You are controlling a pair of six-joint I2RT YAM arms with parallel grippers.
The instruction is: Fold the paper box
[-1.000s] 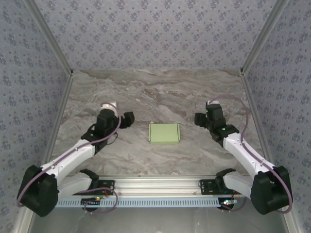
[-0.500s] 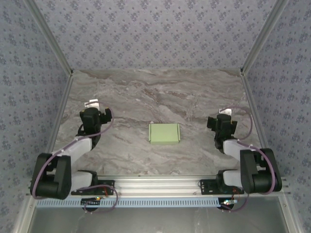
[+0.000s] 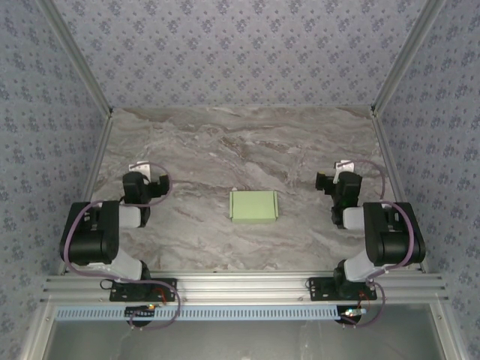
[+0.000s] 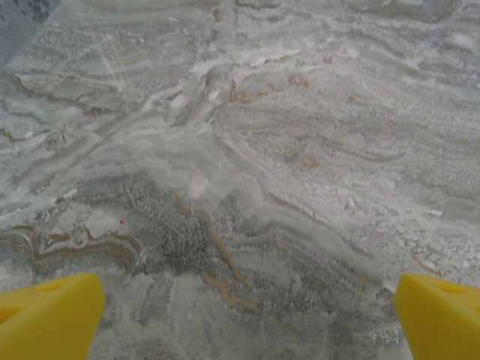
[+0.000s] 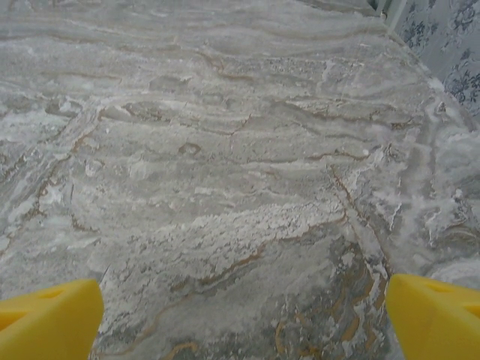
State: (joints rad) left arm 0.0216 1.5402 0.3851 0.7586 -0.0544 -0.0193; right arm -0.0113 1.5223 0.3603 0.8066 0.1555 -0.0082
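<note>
The paper box (image 3: 253, 205) lies flat on the marble bench (image 3: 240, 142) as a small pale green rectangle, its top face shut. What is inside it cannot be told. Nothing rests on it or touches it.

It lies to the right of the left end effector (image 3: 145, 174) and to the left of the right end effector (image 3: 341, 175), between the two, well apart from each and a little nearer the arm bases than either.

In the left wrist view, the left end effector (image 4: 246, 304) stands wide, its yellow fingertips (image 4: 46, 319) at the two lower corners with bare bench between them. In the right wrist view, the right end effector (image 5: 241, 304) is just as wide and its yellow fingertips (image 5: 436, 319) hold nothing. Each arm is folded close over its own base.
</note>
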